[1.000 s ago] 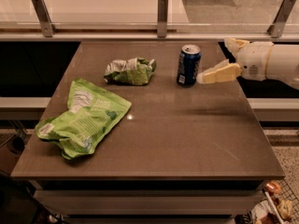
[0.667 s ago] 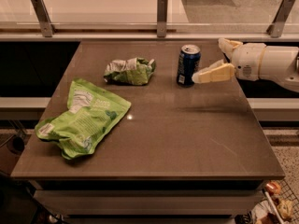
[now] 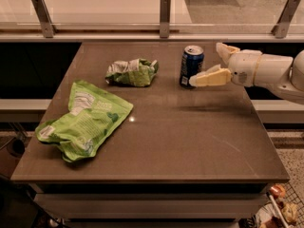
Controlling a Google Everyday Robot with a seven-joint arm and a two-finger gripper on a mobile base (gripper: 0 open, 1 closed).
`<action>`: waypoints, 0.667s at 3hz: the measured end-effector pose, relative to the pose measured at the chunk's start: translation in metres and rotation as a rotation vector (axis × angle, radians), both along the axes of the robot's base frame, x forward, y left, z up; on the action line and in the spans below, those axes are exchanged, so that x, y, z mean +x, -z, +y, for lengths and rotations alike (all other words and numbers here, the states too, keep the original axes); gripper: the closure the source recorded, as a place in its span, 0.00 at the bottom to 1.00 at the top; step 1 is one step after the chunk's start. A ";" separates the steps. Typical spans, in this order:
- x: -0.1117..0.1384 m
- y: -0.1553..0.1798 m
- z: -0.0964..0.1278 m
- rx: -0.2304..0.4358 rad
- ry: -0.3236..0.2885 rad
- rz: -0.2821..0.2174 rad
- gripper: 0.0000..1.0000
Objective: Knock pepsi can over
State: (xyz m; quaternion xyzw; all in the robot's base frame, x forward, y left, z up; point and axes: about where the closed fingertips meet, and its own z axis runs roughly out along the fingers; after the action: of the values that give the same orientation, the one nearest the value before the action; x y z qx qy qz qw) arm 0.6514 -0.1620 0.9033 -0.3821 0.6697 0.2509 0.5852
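Observation:
The pepsi can [image 3: 191,65], dark blue with a silver top, stands upright on the brown table [image 3: 190,137] toward the back right. My gripper [image 3: 209,63] reaches in from the right at can height, open, with one cream finger [image 3: 209,77] touching or almost touching the can's right side and the other finger [image 3: 226,50] behind and to the right of it. The white arm extends off the right edge.
A crumpled green-and-white snack bag [image 3: 133,71] lies left of the can. A larger green bag [image 3: 85,119] lies at the front left. A glass rail with metal posts [image 3: 164,15] runs along the table's far edge.
The gripper has moved left toward the can; the near finger now reaches the can's right side. The can still stands upright in the same place.

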 end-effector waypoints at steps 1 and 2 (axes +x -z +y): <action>0.007 0.013 0.008 0.059 -0.005 -0.017 0.00; 0.012 0.012 0.013 0.062 -0.018 -0.022 0.00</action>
State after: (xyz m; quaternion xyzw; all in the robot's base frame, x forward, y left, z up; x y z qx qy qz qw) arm 0.6634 -0.1491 0.8915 -0.3726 0.6517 0.2728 0.6017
